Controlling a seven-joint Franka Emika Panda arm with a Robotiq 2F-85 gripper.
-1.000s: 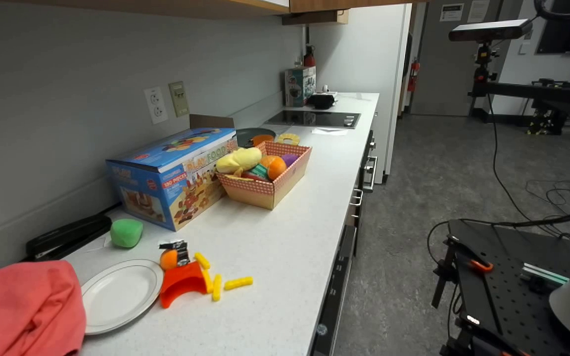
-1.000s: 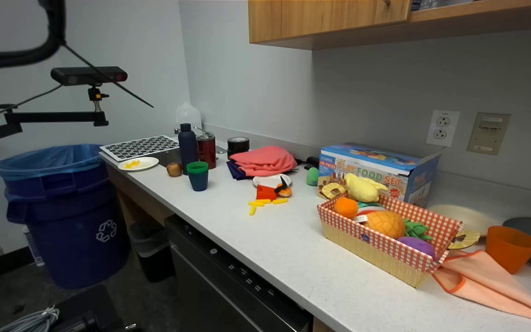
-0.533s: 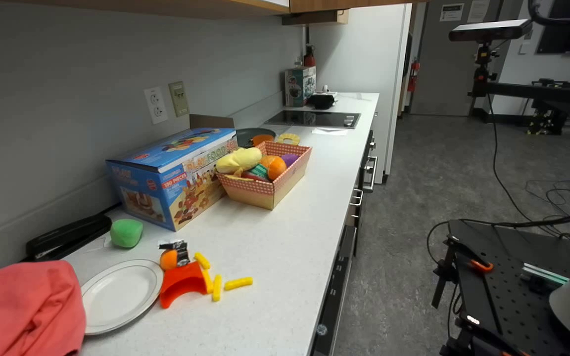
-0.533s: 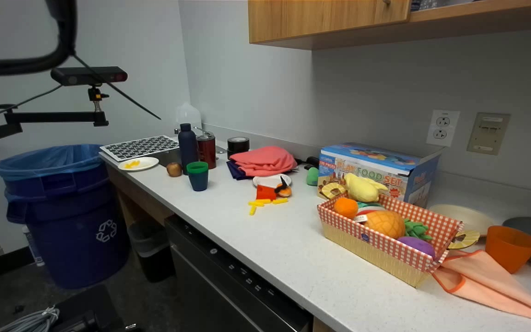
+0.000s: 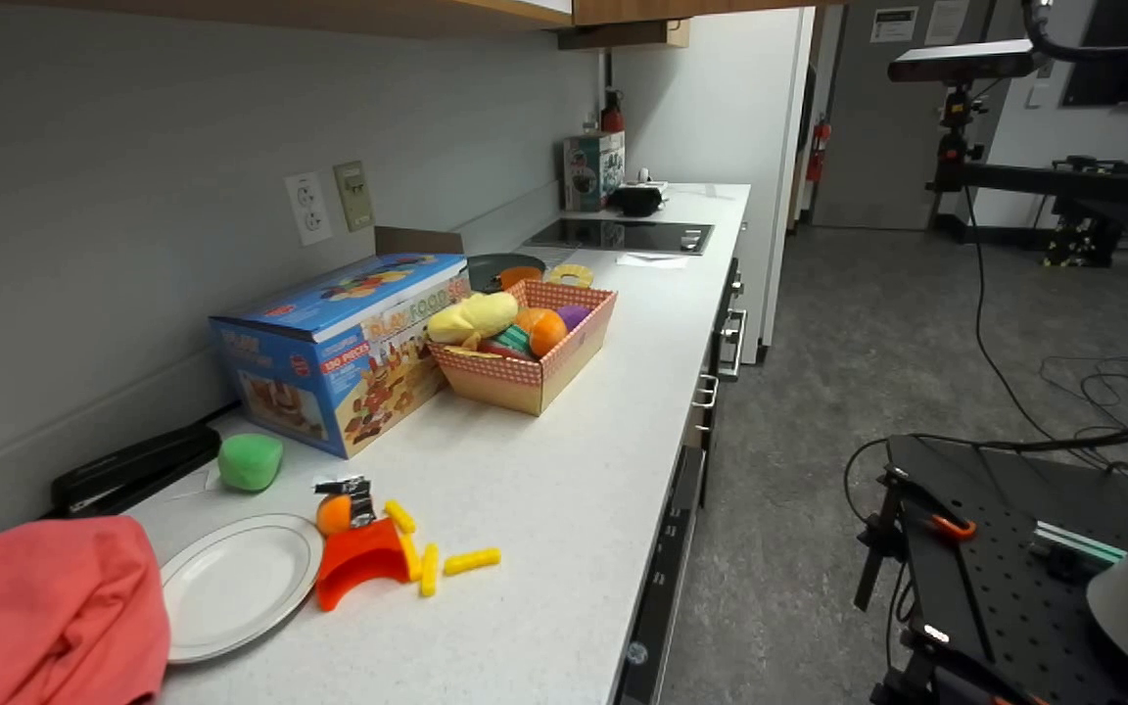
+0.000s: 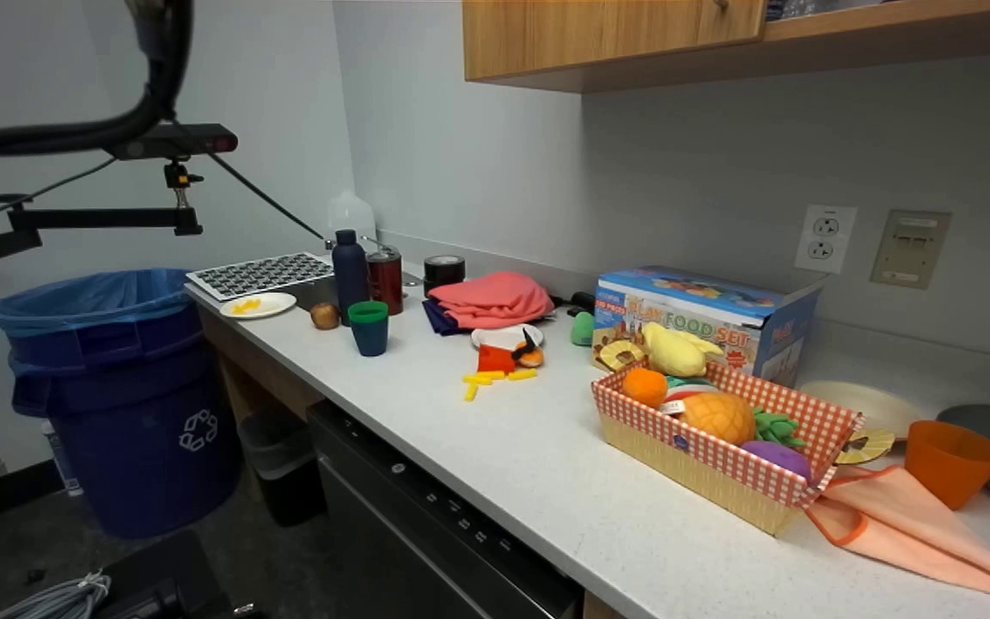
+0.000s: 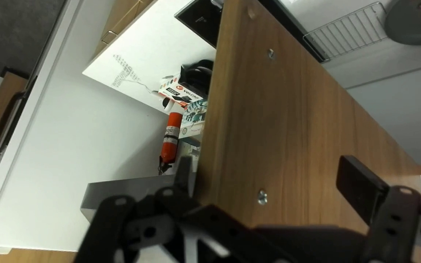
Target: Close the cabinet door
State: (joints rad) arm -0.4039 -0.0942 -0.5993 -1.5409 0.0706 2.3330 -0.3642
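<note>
The cabinet door [image 7: 298, 120] fills the middle of the wrist view as a brown wooden panel with two screws near its left edge. It seems to stand open. A wooden strip at the top of an exterior view [image 5: 711, 9] looks like its lower part. My gripper [image 7: 265, 164] is open, with its fingers wide apart. One finger is by the panel's left edge, the other over the panel's face; I cannot tell whether they touch it. The upper cabinet [image 6: 615, 39] shows an open compartment with glassware at its right. The gripper is out of both exterior views.
Below is the white counter [image 5: 544, 509] with a toy food basket [image 6: 693, 464], a blue box [image 5: 339, 343] and a plate [image 5: 241, 587]. The wrist view shows a white fridge [image 7: 79, 120], a fire extinguisher [image 7: 171, 138] and a grey box-like block [image 7: 122, 188].
The black arm cable has moved right and slightly down in an exterior view, and left in an exterior view. The objects on the counter have not moved.
</note>
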